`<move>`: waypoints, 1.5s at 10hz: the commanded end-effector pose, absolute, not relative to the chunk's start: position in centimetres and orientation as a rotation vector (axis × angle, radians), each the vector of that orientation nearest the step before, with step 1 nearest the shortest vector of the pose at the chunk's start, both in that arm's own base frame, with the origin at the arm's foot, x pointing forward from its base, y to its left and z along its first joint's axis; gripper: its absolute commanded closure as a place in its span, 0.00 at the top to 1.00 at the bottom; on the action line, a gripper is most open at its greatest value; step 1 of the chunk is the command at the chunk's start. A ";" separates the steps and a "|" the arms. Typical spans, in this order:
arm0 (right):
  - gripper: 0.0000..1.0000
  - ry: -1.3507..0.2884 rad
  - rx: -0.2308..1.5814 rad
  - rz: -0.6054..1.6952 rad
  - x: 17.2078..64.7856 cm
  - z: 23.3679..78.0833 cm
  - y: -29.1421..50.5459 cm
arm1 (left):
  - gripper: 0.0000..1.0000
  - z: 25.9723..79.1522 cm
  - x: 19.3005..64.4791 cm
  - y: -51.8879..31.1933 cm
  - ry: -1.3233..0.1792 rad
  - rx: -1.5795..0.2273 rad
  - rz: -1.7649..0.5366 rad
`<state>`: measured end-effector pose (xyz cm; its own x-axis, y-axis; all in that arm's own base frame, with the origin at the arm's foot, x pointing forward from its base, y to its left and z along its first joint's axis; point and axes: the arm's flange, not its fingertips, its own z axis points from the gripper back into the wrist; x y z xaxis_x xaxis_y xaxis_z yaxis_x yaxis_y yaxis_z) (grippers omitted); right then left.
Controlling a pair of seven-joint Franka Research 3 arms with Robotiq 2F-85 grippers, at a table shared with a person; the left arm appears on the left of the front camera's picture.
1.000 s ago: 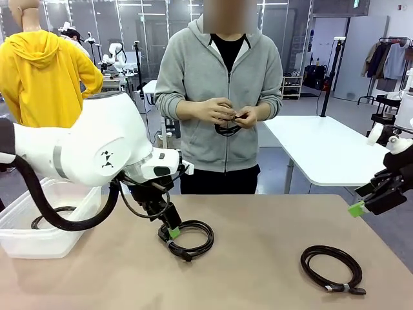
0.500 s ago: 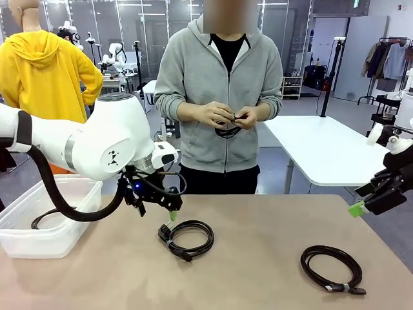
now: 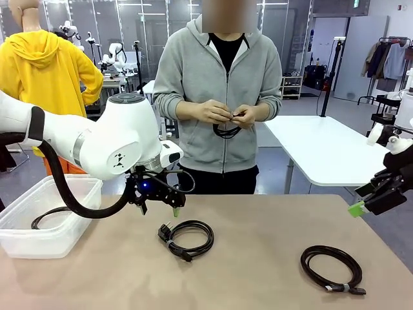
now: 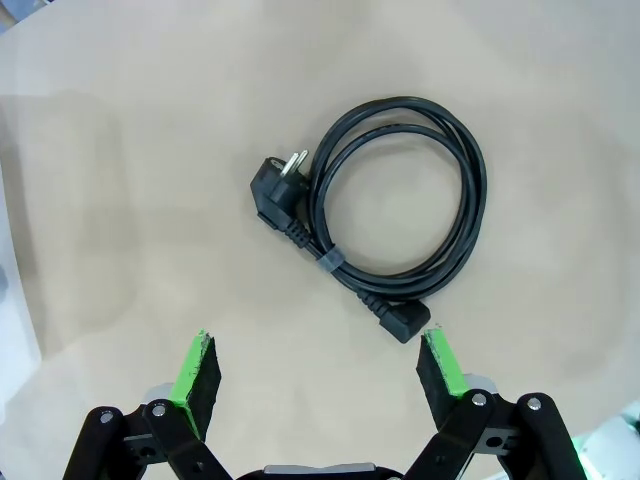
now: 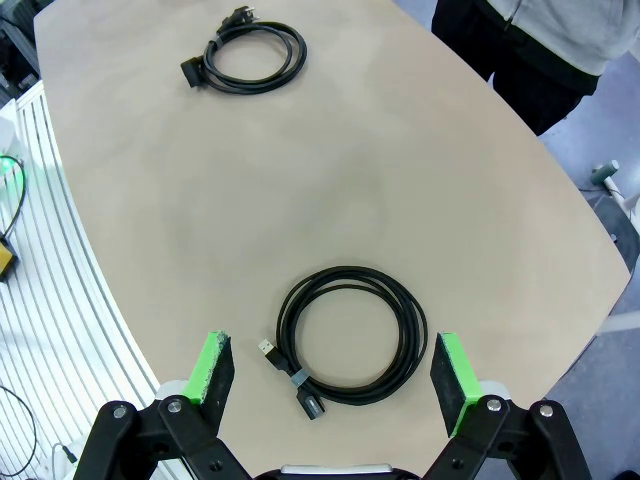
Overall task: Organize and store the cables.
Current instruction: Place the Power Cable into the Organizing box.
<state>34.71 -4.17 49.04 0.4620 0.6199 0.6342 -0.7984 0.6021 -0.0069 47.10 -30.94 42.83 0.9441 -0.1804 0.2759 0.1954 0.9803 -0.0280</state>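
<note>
left hand (image 4: 320,368) spread, hovering near plugged cable (image 4: 276,194); right hand (image 5: 335,368) spread, facing tied cable (image 5: 299,382).

4x cables (image 3: 191,224), 1x bin (image 3: 32,243)

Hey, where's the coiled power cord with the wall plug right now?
In the front view the power cord lies flat on the table, left of centre, under the open left gripper hovering above it, with the white bin farther left.
</note>
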 end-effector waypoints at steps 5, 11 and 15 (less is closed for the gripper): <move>1.00 -0.642 0.316 0.878 34.9 49.1 -4.2 | 1.00 42.0 47.4 -32.3 -0.244 -0.144 -0.177; 1.00 -0.642 0.316 0.878 34.9 49.1 -4.2 | 1.00 39.6 48.5 -32.9 -0.058 -0.119 0.204; 1.00 -0.642 0.316 0.878 34.9 49.1 -4.2 | 1.00 36.1 50.8 -33.5 -0.058 -0.102 0.341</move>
